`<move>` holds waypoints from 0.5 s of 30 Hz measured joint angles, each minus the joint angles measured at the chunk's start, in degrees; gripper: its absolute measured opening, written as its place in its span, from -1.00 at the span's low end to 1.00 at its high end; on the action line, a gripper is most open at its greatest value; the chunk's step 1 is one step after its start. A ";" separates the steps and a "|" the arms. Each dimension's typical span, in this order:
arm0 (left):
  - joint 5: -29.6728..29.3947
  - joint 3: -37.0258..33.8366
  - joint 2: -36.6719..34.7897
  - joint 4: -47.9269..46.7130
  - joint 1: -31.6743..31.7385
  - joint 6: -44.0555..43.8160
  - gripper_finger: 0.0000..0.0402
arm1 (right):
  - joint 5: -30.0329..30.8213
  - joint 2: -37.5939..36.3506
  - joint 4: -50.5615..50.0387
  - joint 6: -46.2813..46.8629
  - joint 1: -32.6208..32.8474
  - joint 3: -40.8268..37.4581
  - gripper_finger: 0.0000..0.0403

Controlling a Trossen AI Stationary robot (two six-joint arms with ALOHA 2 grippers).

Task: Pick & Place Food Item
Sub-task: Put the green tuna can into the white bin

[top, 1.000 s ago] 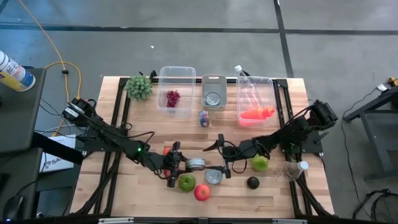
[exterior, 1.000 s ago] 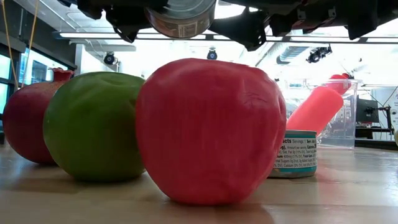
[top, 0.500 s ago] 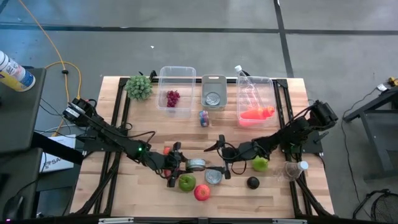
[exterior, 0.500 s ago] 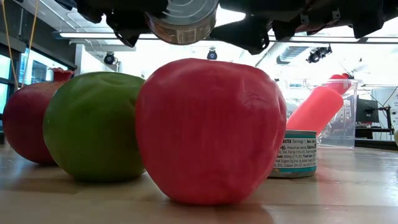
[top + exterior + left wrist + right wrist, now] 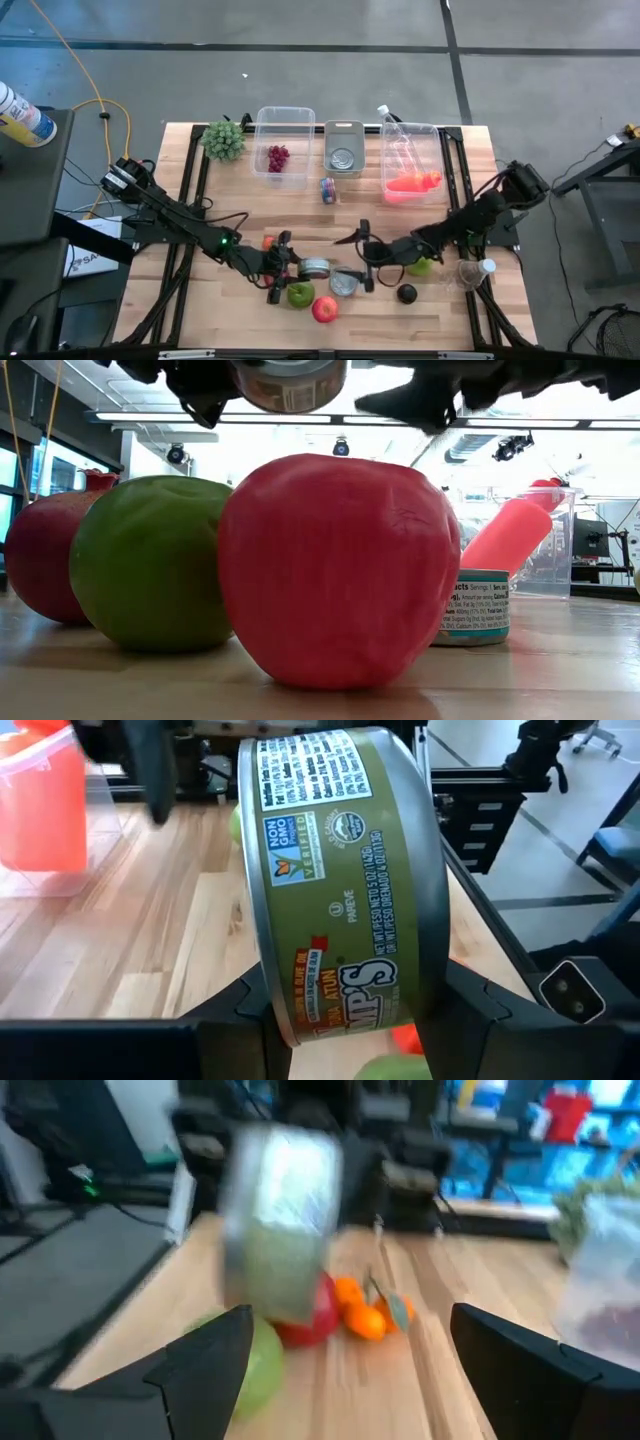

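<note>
The left gripper pinches a green-labelled can off the table; in the left wrist view the can lies on its side between the two dark fingers, its round ends pressed by them, its label wrapped around the curved wall. In the high view the can's axis, a short one, runs roughly from 12 to 6 o'clock, and the can hangs at the front middle, just at 12 o'clock of the green apple.

The right gripper stands spread and empty, at 3 o'clock of the can and facing it, close by; a second can sits on the wood under the gap between them. The likely goal, the small grey bin already holding a can, lies at about 12 o'clock, well apart; the left arm holds the load, but the open right gripper faces it, so my guess is a handover and the carry is the right arm's job.
</note>
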 joint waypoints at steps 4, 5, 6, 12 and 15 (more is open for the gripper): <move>0.15 -0.01 0.00 0.20 1.76 0.02 -0.24 | -0.93 -0.02 2.59 -1.66 -0.48 0.00 0.64; 0.12 -0.02 0.00 0.06 2.29 0.01 -0.24 | -2.21 0.01 2.74 -1.42 -0.95 0.00 0.64; 0.06 -0.02 0.00 -0.14 2.74 0.01 -0.24 | -4.05 0.01 2.78 -0.79 -1.46 0.00 0.64; 0.74 -0.09 0.00 -0.34 3.94 0.01 -0.24 | -9.25 0.01 2.83 2.11 -4.14 -0.02 0.64; 0.82 -0.09 0.00 -0.35 3.94 0.48 -0.24 | -9.93 0.01 3.46 2.47 -5.14 -0.02 0.64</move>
